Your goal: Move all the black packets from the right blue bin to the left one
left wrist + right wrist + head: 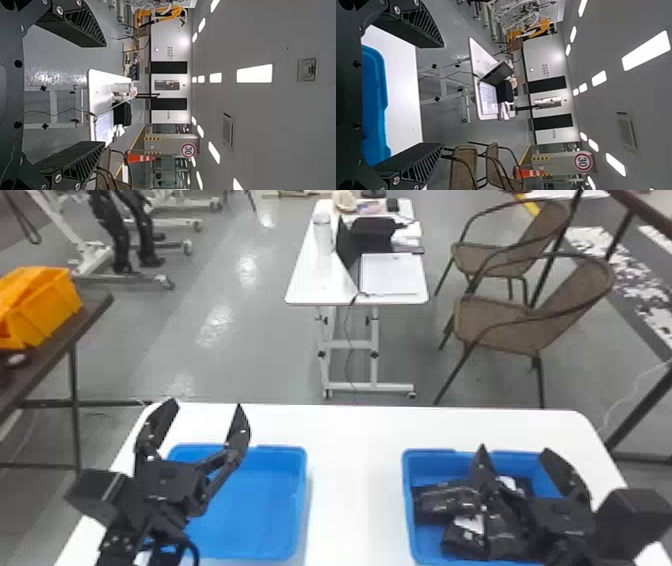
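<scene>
Grey floor stretches away under a white wheeled desk (320, 285), a laptop (390, 272) open on it, and two brown woven chairs (520, 320) stand off to the right. Over on the left, an orange bin (45, 307) sits on a dark table (87, 312). And down in front, here's the white table (355, 470), with two blue bins set well apart! Black packets (445, 500) lie in a loose, overlapping heap inside the right blue bin (409, 510), glossy, with white patches among them. Above that heap is the right gripper (515, 450), fingers spread wide, nothing between them, one finger across the packets in the head view and the other toward the bin's right side. It touches no packet. Across to the left, the left gripper (206, 406) has its fingers wide apart too, holding nothing, up by the far left corner of the left blue bin (260, 510). Both point forward, and beyond the left one's fingers, there's an orange-and-white cone (138, 158) near a round red-rimmed sign (188, 150)!
</scene>
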